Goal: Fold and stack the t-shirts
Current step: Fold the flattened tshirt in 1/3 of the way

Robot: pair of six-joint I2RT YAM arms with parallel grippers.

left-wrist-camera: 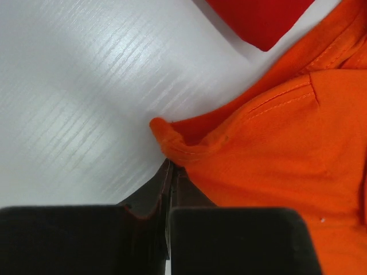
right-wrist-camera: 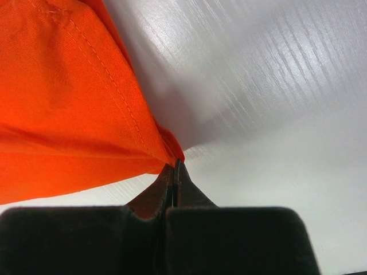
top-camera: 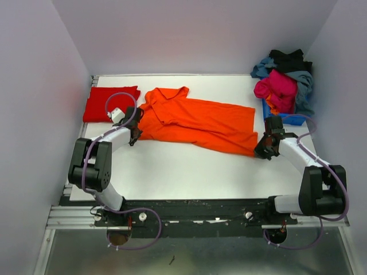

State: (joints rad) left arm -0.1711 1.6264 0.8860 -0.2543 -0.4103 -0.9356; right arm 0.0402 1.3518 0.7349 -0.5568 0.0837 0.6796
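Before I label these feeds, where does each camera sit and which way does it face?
Top external: above and behind the bases, looking down at the table; left arm and right arm show whole.
Left wrist: on the left arm, looking along its jaws at the orange t-shirt hem; only jaws show.
Right wrist: likewise, jaws pinching that shirt's edge.
Shared: all three see the orange t-shirt; top and left wrist see the red t-shirt.

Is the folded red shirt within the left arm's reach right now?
Probably yes: the red shirt lies just beyond the left fingers, nothing between. But they look pinched on the orange shirt, so they'd have to let go first.
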